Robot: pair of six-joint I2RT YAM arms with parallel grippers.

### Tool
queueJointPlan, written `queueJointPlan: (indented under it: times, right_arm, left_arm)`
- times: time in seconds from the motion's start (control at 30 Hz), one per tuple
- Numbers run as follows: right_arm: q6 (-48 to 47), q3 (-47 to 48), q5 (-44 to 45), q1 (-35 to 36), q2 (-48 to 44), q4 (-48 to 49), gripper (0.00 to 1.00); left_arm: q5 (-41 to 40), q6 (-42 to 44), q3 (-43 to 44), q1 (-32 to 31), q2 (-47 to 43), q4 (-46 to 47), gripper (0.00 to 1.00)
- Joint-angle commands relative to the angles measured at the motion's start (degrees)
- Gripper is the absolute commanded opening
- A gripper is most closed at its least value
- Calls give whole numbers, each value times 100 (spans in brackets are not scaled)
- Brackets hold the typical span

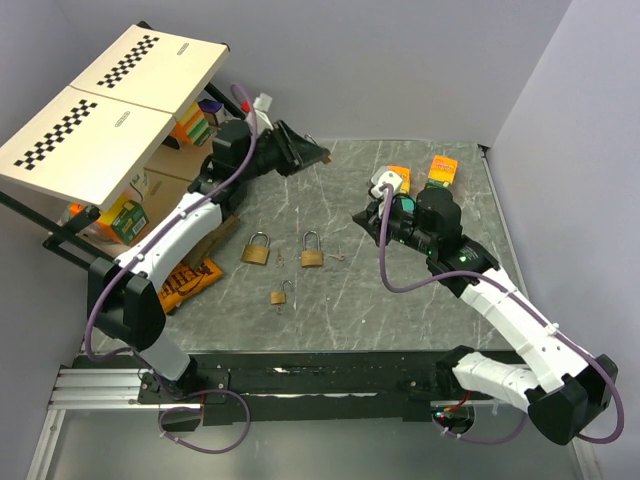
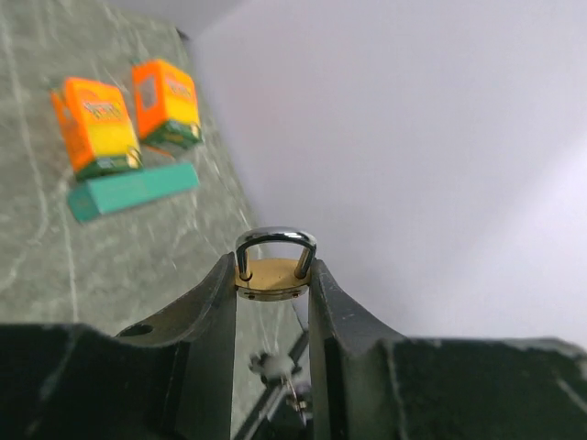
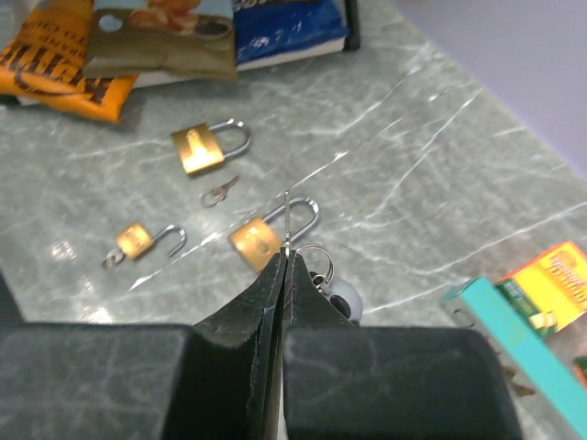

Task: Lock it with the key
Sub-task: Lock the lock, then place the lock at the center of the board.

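Note:
My left gripper (image 2: 272,286) is raised at the back of the table and shut on a small brass padlock (image 2: 271,277). The padlock's steel shackle (image 2: 275,240) points away from the wrist. In the top view this gripper (image 1: 312,153) hangs near the rear edge of the table. My right gripper (image 3: 286,257) is shut on the key (image 3: 287,218). The thin blade sticks out past the fingertips, and a ring (image 3: 317,260) and a grey ball (image 3: 345,299) hang beside the fingers. From above, the right gripper (image 1: 363,217) sits right of centre and faces left.
Three brass padlocks (image 1: 256,250) (image 1: 312,252) (image 1: 279,296) lie on the marble table (image 1: 400,290), with a loose small key (image 3: 220,191) between them. Orange boxes (image 2: 96,124) and a teal box (image 2: 133,191) stand at the back right. Snack packs (image 1: 185,280) and a checkered shelf (image 1: 110,110) are on the left.

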Motion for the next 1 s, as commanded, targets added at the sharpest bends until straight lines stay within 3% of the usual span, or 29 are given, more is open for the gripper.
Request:
queueJointPlan:
  times: [0.0, 0.1, 0.27, 0.4, 0.67, 0.97]
  right_arm:
    - [285, -160, 63, 22, -264, -90, 0]
    - [777, -160, 64, -267, -203, -371, 0]
    - [1709, -203, -648, -1234, 25, -916, 0]
    - [1929, -353, -920, -1568, 210, -1145, 0]
    - [1965, -880, -1334, -2105, 614, -1093, 0]
    - [1807, -1100, -1360, -2518, 1229, -601, 0]
  left_arm:
    - [-355, 202, 335, 40, 56, 56, 1]
    - [-390, 937, 379, -161, 135, -803, 1]
    - [-461, 1688, 371, -890, 486, -2430, 1]
    - [-206, 1689, 97, -1120, 802, -2467, 1]
    - [-434, 1337, 800, -1699, 2138, -3021, 1]
    - [-698, 933, 1362, -1885, 3035, -3022, 1]
